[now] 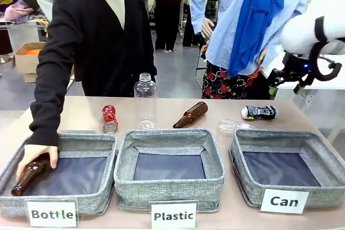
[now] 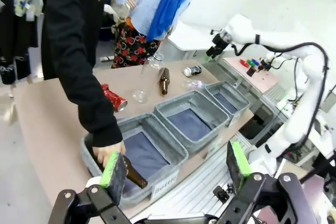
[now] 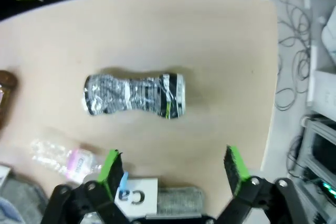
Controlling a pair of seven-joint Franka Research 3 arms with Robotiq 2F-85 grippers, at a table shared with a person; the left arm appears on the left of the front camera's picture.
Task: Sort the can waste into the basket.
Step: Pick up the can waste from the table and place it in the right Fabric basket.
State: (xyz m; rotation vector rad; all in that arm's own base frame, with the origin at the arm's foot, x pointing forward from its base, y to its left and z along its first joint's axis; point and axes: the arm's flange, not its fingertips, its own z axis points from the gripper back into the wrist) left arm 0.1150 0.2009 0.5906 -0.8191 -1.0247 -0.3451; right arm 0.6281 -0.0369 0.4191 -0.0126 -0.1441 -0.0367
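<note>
Right claw (image 3: 172,163) hung above the black can (image 3: 135,95) with its fingers spread wide and nothing between them. The can lay on its side near the far right corner of the tabletop (image 1: 81,114), just behind the Can basket (image 1: 323,193), which looked empty to me.

My take on doing this pick well:
- In the wrist view the can's long axis ran the same way as the gap between the fingers, so closing from there would have squeezed it end to end. I'd have rolled the wrist a quarter turn and pinched across the dented waist, which looked like the best bite.
- The can also sat off-centre between the fingers, so centre first, then drop straight down.
- A crumpled clear plastic bottle (image 3: 58,158) lay near it on the basket side. Keep the finger on that side clear of it.
- It's round and light, so a one-sided touch would probably roll it. Both pads should land together.

The red can (image 1: 110,118) was toward the left, just behind the Bottle bin (image 1: 86,138), where a person's hand (image 1: 35,157) held a brown bottle (image 1: 29,176). Left claw (image 2: 175,165) was spread too, empty, up high.
</note>
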